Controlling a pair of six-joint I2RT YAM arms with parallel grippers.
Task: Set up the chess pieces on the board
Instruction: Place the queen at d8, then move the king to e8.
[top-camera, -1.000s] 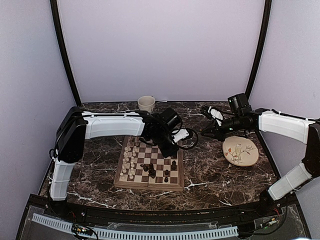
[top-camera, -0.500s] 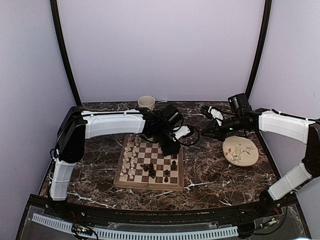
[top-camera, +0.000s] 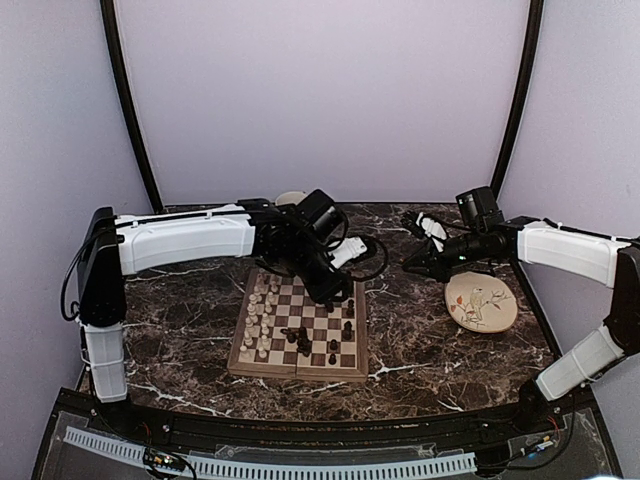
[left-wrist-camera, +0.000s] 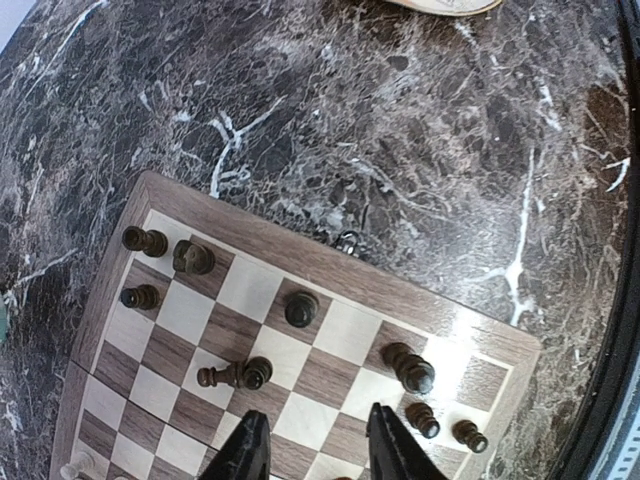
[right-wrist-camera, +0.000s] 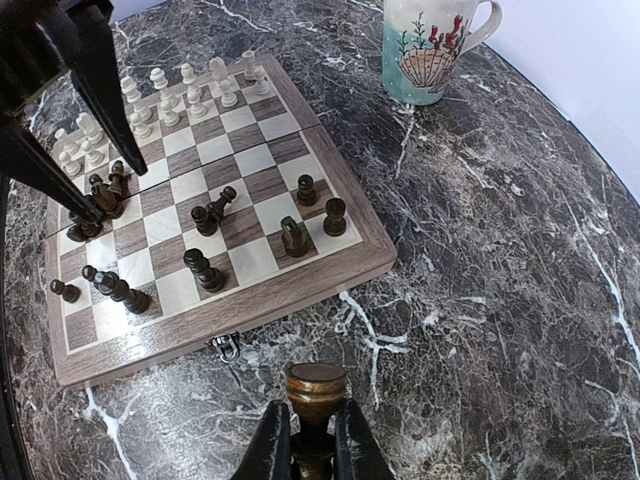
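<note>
Cup (top-camera: 291, 199) is mostly hidden behind the left arm in the top view, w/ only its rim showing. The right wrist view has all but its top, on the table (top-camera: 430, 345) past the board's white-side corner.

Right gripper (right-wrist-camera: 312, 418) is clamped on one dark piece (right-wrist-camera: 316, 383). Its base is cut off by the frame bottom & the fingers, so the type can't be told.

Left gripper (top-camera: 335, 292) is too small & dark in the top view to read. In the left wrist view (left-wrist-camera: 316, 412) its fingers stand apart w/ nothing btwn them, above squares of the board (left-wrist-camera: 250, 225).

Left arm stretches across from its base, forearm about level, wrist bent down over the board's far right part. Right arm has its elbow out right & forearm running inward, w/ the gripper (top-camera: 410, 268) over table just off the clasp (right-wrist-camera: 225, 346) edge.

White pieces (top-camera: 258, 320) sit in two rows along the board's (top-camera: 296, 371) left side. Dark pieces (top-camera: 300, 340) are scattered over the right half, and one lies on its side (left-wrist-camera: 235, 375).

Bare marble runs btwn the clasp edge & the plate (top-camera: 481, 302), and along the board's near edge.
</note>
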